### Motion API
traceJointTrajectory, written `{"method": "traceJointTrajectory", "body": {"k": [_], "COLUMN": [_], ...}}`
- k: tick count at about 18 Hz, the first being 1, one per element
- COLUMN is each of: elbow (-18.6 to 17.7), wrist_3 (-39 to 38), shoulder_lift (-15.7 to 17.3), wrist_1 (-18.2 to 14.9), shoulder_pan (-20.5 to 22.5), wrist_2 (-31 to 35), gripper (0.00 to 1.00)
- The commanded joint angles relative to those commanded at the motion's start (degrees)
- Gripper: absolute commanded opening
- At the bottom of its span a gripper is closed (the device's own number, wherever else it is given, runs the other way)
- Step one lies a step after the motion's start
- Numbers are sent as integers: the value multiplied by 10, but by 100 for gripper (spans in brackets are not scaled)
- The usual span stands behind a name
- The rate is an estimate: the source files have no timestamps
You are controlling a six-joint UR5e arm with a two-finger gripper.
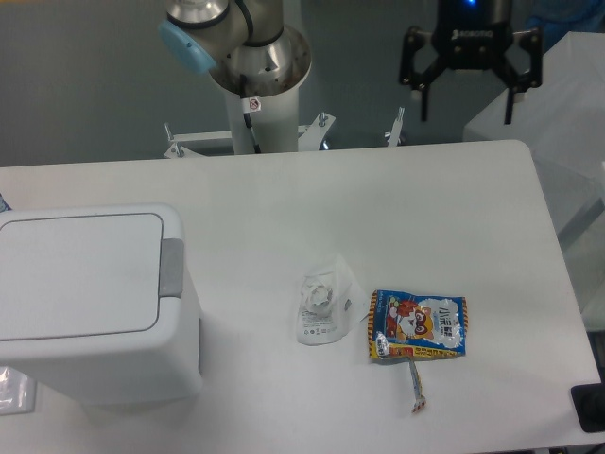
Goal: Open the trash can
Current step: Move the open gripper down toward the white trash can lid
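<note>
trash can (90, 293): white, with a grey button
gripper (470, 106): black
wrapper (323, 303): white, crumpled
snack packet (418, 326): blue with orange-yellow cartoon print
bench (378, 208): white

You have the gripper (468, 102) suspended above and behind the table's (284, 208) far edge, toward its right corner. Its two black fingers (422, 95) point down at a tilt and stand wide apart, with nothing between them. The black gripper body sits above them, with a blue light showing at the wrist. The arm's base column (255, 104) rises behind the far edge nearer the table's middle, with a grey joint and light-blue cap (184, 43) at its top.
</note>
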Motion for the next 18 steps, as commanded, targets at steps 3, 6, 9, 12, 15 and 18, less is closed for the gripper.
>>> {"method": "traceJointTrajectory", "body": {"k": [3, 6, 9, 12, 15, 18], "elbow": [2, 3, 12, 18, 18, 16], "wrist_3": [-113, -196, -269, -324, -357, -385], "shoulder_lift": [-16, -36, -61, -76, -88, -96], "wrist_1": [32, 44, 62, 71, 87, 92], "shoulder_pan": [-34, -70, -103, -128, -149, -167], "wrist_2": [-1, -1, -1, -1, -1, -1], "gripper": [100, 100, 100, 100, 100, 100]}}
